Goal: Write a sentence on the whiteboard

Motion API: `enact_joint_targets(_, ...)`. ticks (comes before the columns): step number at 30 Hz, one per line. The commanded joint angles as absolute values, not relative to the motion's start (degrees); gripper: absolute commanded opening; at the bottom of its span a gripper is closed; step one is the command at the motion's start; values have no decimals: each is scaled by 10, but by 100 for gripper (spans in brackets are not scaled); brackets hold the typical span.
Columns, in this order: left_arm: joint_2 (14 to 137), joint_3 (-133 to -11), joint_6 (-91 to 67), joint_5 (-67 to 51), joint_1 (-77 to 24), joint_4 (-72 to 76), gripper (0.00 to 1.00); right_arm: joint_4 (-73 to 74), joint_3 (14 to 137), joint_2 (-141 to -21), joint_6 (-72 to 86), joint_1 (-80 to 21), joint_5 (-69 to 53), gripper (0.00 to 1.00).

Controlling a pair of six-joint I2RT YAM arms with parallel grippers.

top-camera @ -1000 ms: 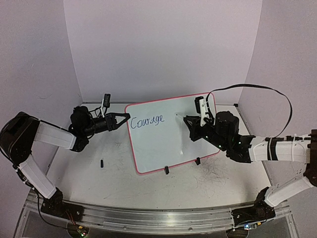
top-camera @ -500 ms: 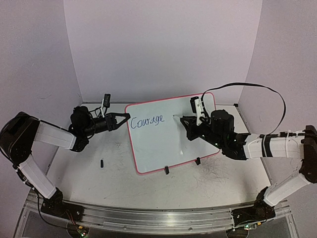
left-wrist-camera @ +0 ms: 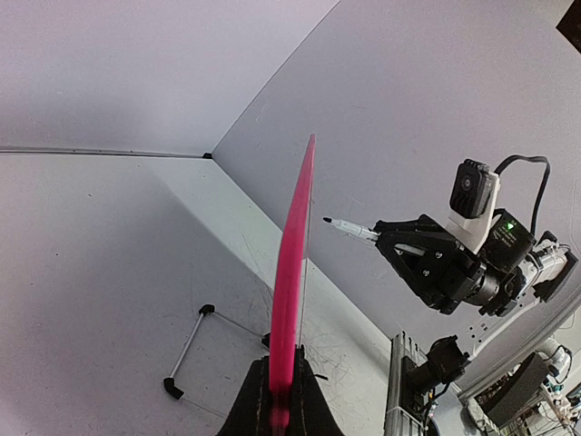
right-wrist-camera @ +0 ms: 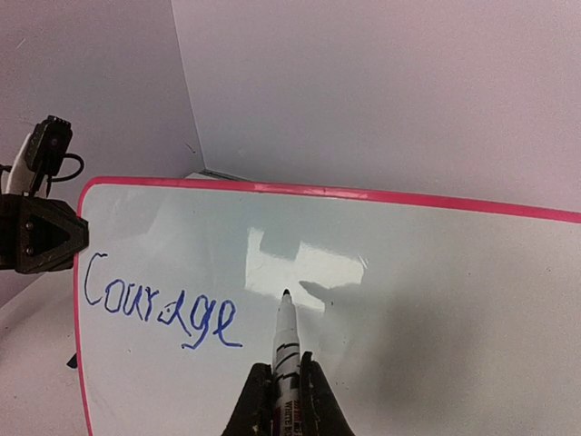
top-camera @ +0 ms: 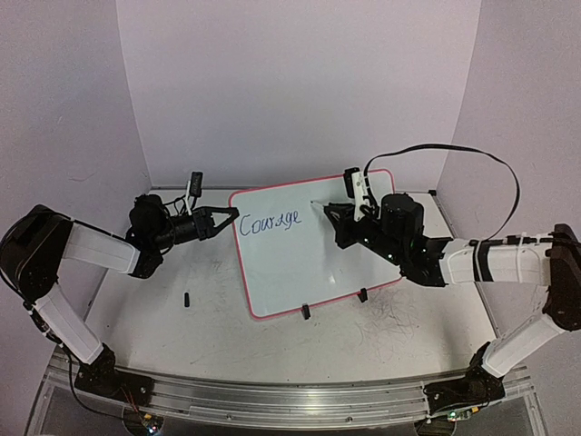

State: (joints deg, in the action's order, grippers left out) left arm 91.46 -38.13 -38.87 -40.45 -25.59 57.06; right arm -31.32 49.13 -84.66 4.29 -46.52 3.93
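On table, whiteboard edge pinched in left end effector, right end effector clamping marker

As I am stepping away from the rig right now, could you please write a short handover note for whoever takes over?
Left pincer: shut on the left edge of the whiteboard, steadying it.
Right pincer: shut on a marker, tip aimed at the board just right of the writing, seemingly a little off the surface.
Done: one blue word, Courage, at the board's upper left.
Left to do: the rest of the sentence; the board is blank beyond that word.
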Motion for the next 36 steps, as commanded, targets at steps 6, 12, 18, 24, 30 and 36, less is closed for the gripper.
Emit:
enact_joint_targets(6,916,-384,-392,-408,-267,555,0,-336,528,-868,40,-464,59,0)
enact_joint_targets(12,918,-386,-393,-407,-269,555,0,-336,532,-876,40,-464,64,0)
enact_joint_targets(18,920,-389,-392,-407,-271,555,0,-331,532,-883,39,-464,74,0)
enact_joint_targets(24,922,-392,-392,-406,-272,555,0,-322,525,-879,43,-464,78,0)
enact_joint_targets(30,921,-391,-391,-405,-272,555,0,-316,514,-876,48,-464,75,0)
enact_joint_targets(36,920,-391,-390,-404,-272,554,0,-312,504,-870,53,-464,73,0)
